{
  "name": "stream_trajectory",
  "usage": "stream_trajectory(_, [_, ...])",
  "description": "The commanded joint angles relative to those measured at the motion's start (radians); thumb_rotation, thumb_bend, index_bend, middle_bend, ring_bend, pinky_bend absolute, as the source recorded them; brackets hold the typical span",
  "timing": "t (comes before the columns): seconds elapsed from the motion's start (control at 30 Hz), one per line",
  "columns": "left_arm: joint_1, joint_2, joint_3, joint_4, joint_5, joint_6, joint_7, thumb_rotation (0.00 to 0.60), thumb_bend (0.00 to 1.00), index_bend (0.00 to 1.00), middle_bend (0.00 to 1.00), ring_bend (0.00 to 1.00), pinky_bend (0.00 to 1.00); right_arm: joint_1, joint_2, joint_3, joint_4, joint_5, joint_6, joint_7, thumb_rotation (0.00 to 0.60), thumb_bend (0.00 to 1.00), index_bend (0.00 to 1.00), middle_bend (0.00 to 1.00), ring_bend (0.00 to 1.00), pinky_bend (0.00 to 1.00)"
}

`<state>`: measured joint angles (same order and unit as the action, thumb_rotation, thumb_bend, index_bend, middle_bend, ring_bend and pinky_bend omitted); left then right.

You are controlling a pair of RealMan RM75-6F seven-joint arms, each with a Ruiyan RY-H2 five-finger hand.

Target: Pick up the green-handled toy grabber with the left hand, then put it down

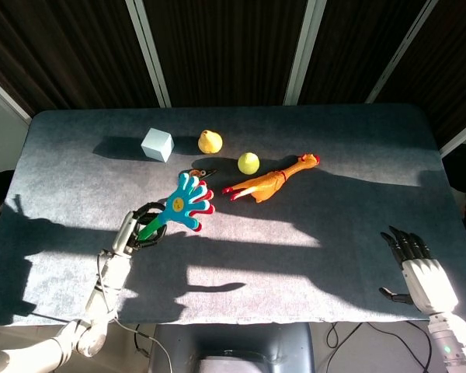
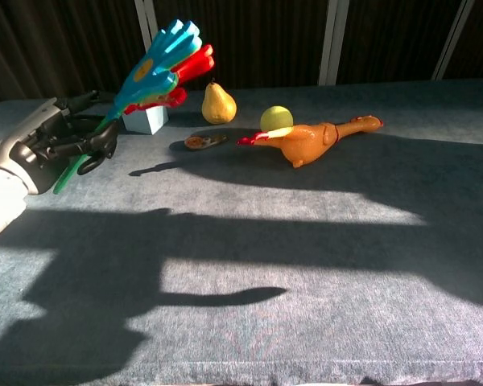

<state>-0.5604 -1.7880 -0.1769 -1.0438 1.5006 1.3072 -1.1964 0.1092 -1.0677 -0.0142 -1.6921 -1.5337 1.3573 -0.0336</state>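
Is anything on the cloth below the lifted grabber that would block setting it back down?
Nothing visible does. The left hand holds the toy grabber aloft; the cloth beneath is bare. The white cube and small orange item lie farther back.

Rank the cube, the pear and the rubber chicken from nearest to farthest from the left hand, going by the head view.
From the left hand, which grips the grabber:
1. Cube, straight behind the hand toward the far edge.
2. Pear, farther back and to the right of the cube.
3. Rubber chicken, farthest, well off to the right.
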Motion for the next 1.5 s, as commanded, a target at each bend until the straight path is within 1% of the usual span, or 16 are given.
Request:
stream_trajectory(0.03, [0.051, 0.207, -0.103, -0.222, -0.031, 0.052, -0.539, 0.6, 0.64, 0.85, 0.84, 0.65, 0.88, 0.002, 0.008, -0.006, -0.004, -0.008, -0.004, 0.011, 0.6, 0.09, 0.0, 0.0, 0.0, 0.0])
stream_trajectory(0.1, [0.047, 0.212, -0.078, -0.199, -0.005, 0.048, -0.473, 0.6, 0.64, 0.85, 0.84, 0.65, 0.88, 0.003, 0.007, -0.006, -0.003, -0.009, -0.006, 0.01, 0.6, 0.09, 0.0, 0.0, 0.0, 0.0])
stream_trajectory(0.17, [0.031, 0.211, -0.009, -0.153, 0.063, 0.02, -0.361, 0.6, 0.64, 0.85, 0.84, 0.65, 0.88, 0.004, 0.004, -0.006, -0.002, -0.007, -0.009, 0.005, 0.6, 0.09, 0.0, 0.0, 0.0, 0.0])
stream_trajectory(0.2, [0.019, 0.206, 0.035, -0.121, 0.103, -0.006, -0.286, 0.6, 0.64, 0.85, 0.84, 0.65, 0.88, 0.005, 0.002, -0.007, -0.001, -0.005, -0.011, 0.002, 0.6, 0.09, 0.0, 0.0, 0.0, 0.0])
stream_trajectory(0.37, [-0.041, 0.184, 0.186, -0.018, 0.218, -0.162, 0.032, 0.6, 0.63, 0.85, 0.85, 0.65, 0.88, 0.008, -0.003, -0.009, -0.002, -0.005, -0.019, -0.009, 0.6, 0.09, 0.0, 0.0, 0.0, 0.0])
stream_trajectory(0.43, [-0.067, 0.188, 0.223, -0.009, 0.237, -0.229, 0.141, 0.6, 0.63, 0.85, 0.85, 0.65, 0.88, 0.009, -0.003, -0.009, -0.002, -0.003, -0.02, -0.01, 0.6, 0.09, 0.0, 0.0, 0.0, 0.0])
stream_trajectory(0.53, [-0.08, 0.193, 0.223, -0.025, 0.215, -0.267, 0.23, 0.6, 0.62, 0.85, 0.85, 0.65, 0.88, 0.008, -0.001, -0.008, -0.001, -0.001, -0.019, -0.007, 0.6, 0.09, 0.0, 0.0, 0.0, 0.0])
stream_trajectory(0.63, [-0.078, 0.204, 0.197, -0.051, 0.174, -0.26, 0.25, 0.6, 0.62, 0.85, 0.85, 0.65, 0.88, 0.008, 0.001, -0.008, 0.0, -0.002, -0.018, -0.006, 0.6, 0.09, 0.0, 0.0, 0.0, 0.0])
stream_trajectory(0.73, [-0.065, 0.222, 0.139, -0.106, 0.114, -0.205, 0.157, 0.6, 0.62, 0.85, 0.85, 0.65, 0.88, 0.007, 0.002, -0.01, -0.001, -0.003, -0.018, -0.007, 0.6, 0.09, 0.0, 0.0, 0.0, 0.0])
stream_trajectory(0.97, [-0.016, 0.304, -0.028, -0.237, 0.041, 0.048, -0.438, 0.6, 0.61, 0.86, 0.85, 0.65, 0.88, 0.0, 0.001, -0.007, -0.005, -0.005, 0.0, 0.002, 0.6, 0.09, 0.0, 0.0, 0.0, 0.0])
stream_trajectory(1.07, [0.002, 0.353, -0.078, -0.287, 0.015, 0.09, -0.744, 0.6, 0.61, 0.86, 0.86, 0.64, 0.87, -0.001, 0.004, -0.007, -0.005, -0.005, 0.001, 0.009, 0.6, 0.09, 0.0, 0.0, 0.0, 0.0])
stream_trajectory(1.2, [0.021, 0.401, -0.098, -0.302, 0.004, 0.092, -1.045, 0.6, 0.63, 0.86, 0.86, 0.63, 0.85, 0.002, 0.006, -0.009, -0.006, -0.004, -0.007, 0.012, 0.6, 0.09, 0.0, 0.0, 0.0, 0.0])
stream_trajectory(1.27, [0.024, 0.402, -0.085, -0.29, 0.018, 0.088, -1.121, 0.6, 0.63, 0.86, 0.86, 0.63, 0.84, 0.003, 0.006, -0.01, -0.006, -0.005, -0.009, 0.009, 0.6, 0.09, 0.0, 0.0, 0.0, 0.0])
stream_trajectory(1.33, [0.019, 0.393, -0.051, -0.262, 0.049, 0.071, -1.161, 0.6, 0.63, 0.86, 0.86, 0.63, 0.83, 0.003, 0.005, -0.01, -0.006, -0.005, -0.008, 0.005, 0.6, 0.09, 0.0, 0.0, 0.0, 0.0])
stream_trajectory(1.43, [0.001, 0.35, 0.004, -0.19, 0.106, 0.05, -1.024, 0.6, 0.63, 0.86, 0.86, 0.63, 0.83, 0.003, 0.004, -0.011, -0.007, -0.006, -0.011, 0.003, 0.6, 0.09, 0.0, 0.0, 0.0, 0.0])
stream_trajectory(1.5, [-0.018, 0.309, 0.054, -0.124, 0.159, 0.025, -0.816, 0.6, 0.62, 0.86, 0.86, 0.63, 0.84, 0.003, 0.006, -0.012, -0.009, -0.006, -0.011, 0.005, 0.6, 0.09, 0.0, 0.0, 0.0, 0.0])
